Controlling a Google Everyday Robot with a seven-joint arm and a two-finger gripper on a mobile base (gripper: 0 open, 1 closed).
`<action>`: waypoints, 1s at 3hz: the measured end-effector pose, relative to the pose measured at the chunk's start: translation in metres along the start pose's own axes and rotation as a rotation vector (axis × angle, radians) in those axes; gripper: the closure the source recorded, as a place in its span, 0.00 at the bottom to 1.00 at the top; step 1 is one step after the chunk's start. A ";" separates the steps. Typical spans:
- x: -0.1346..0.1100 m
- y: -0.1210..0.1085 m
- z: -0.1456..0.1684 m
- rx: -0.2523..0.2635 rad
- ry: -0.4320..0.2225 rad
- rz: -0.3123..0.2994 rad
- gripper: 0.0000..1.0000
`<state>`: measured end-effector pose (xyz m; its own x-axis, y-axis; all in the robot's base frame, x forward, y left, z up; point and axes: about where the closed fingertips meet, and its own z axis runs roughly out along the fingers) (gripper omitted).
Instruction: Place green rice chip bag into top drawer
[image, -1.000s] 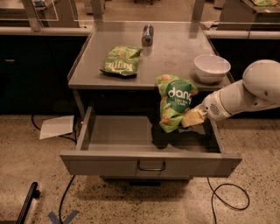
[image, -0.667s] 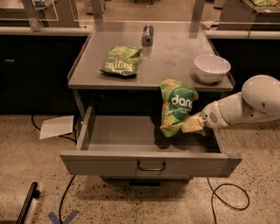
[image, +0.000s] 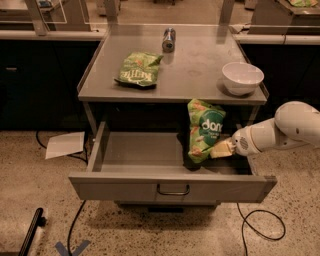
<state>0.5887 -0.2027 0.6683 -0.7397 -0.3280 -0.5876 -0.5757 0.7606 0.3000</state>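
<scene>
The green rice chip bag (image: 204, 130) is puffy and bright green with white lettering. It hangs upright in the open top drawer (image: 145, 152), its lower end down near the drawer floor at the right side. My gripper (image: 221, 148) comes in from the right on a white arm and is shut on the bag's lower right edge. The drawer is pulled out, with its grey front panel and small dark handle (image: 173, 190) toward the camera.
On the table top (image: 200, 75) lie a flatter pale green bag (image: 138, 70), an upright can and a white bowl (image: 242, 77). A paper sheet (image: 65, 144) and cables lie on the floor.
The gripper has lowered the green rice chip bag from table-edge height down into the drawer, moving slightly right.
</scene>
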 end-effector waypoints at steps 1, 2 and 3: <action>0.000 0.000 0.000 0.000 0.000 0.000 0.83; 0.000 0.000 0.000 0.000 0.000 0.000 0.60; 0.000 0.000 0.000 0.000 0.000 0.000 0.36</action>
<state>0.5887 -0.2026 0.6682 -0.7397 -0.3282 -0.5875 -0.5758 0.7605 0.3002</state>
